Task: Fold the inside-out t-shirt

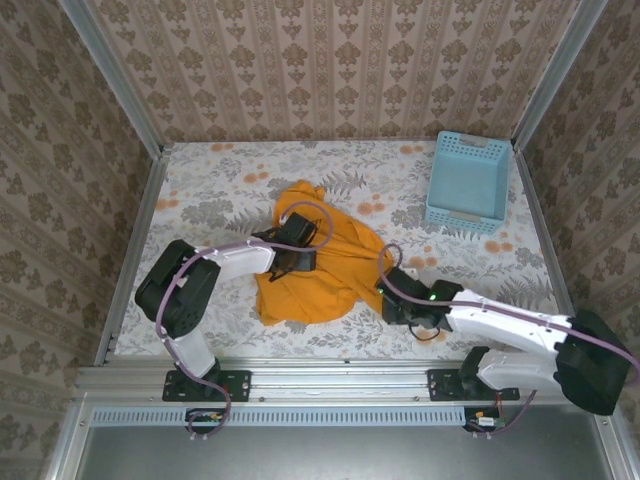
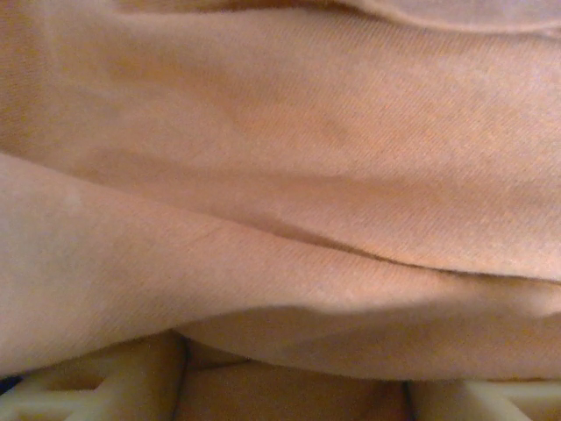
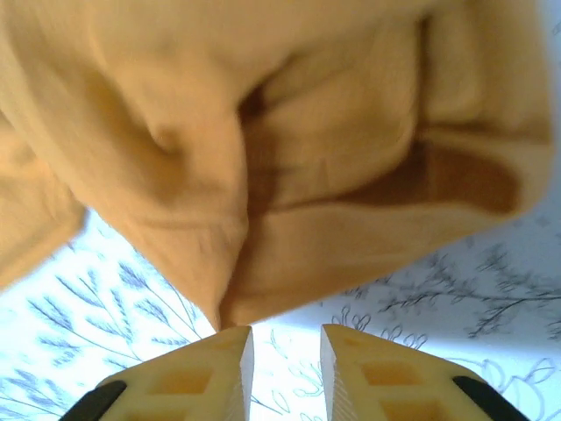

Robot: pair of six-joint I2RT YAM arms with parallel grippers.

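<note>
1. A table (image 1: 215, 190) covered with a pale leaf-and-flower print stands inside a booth of patterned brown wallpaper (image 1: 330, 60) with metal rails along the edges.
2. A light blue basket (image 1: 468, 180) sits at the far right corner of the table, well apart from everything else.
3. The t-shirt (image 1: 320, 285), orange-yellow and plain, lies crumpled in a loose heap near the middle of the table, between the two arms and closer to the near edge than to the back wall.
4. The left gripper (image 1: 292, 260) rests on top of the shirt, near the heap's centre.
5. In the left wrist view its pale fingers (image 2: 96, 386) stand wide apart, with folds of the t-shirt (image 2: 289, 175) lying across and between them; whether they pinch any cloth cannot be told.
6. The right gripper (image 1: 388, 290) is low at the shirt's right edge.
7. In the right wrist view the right gripper (image 3: 287, 338) is parted only a little, with bare tablecloth in the narrow gap, and it holds nothing.
8. A pointed fold of the t-shirt (image 3: 263, 175) hangs just beyond those fingertips (image 3: 219, 368).
</note>
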